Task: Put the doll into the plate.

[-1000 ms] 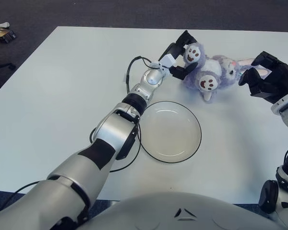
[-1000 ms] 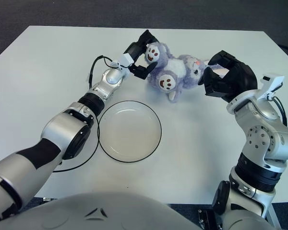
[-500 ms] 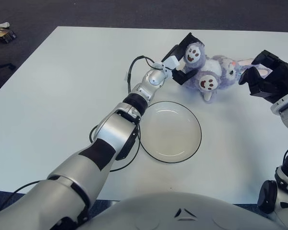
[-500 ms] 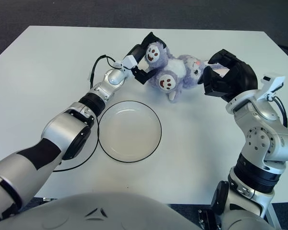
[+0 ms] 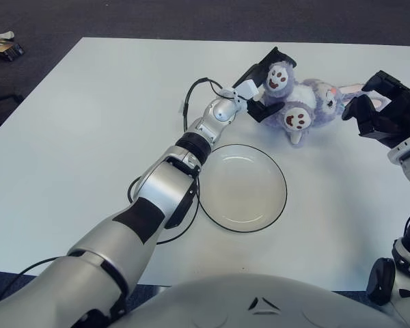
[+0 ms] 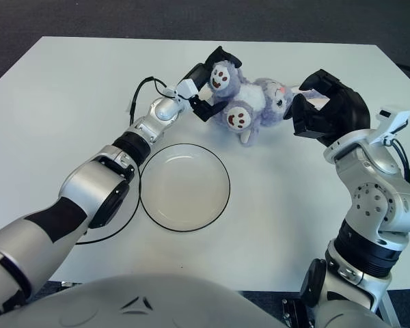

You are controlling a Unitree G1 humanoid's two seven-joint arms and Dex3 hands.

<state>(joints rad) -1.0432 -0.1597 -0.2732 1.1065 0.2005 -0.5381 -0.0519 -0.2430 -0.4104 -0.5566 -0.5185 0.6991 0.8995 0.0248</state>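
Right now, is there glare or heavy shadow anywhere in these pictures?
In the left eye view the table is evenly lit, shadows faint; the plate shows only a soft sheen. In the right eye view the doll, between left hand and right hand, stays sharp.

On the bench (image 5: 75, 123) the plate (image 5: 242, 188) lies near the middle, toward the front. Behind it and a little to the right lies the doll (image 5: 297, 102), only a small gap from the plate. The left hand (image 5: 265, 85) is at the doll's left side, its fingers (image 5: 277, 55) around one foot. The right hand (image 6: 328, 109) is just beside the doll's right end. A cable (image 5: 191, 102) lies left of the doll, behind the plate.
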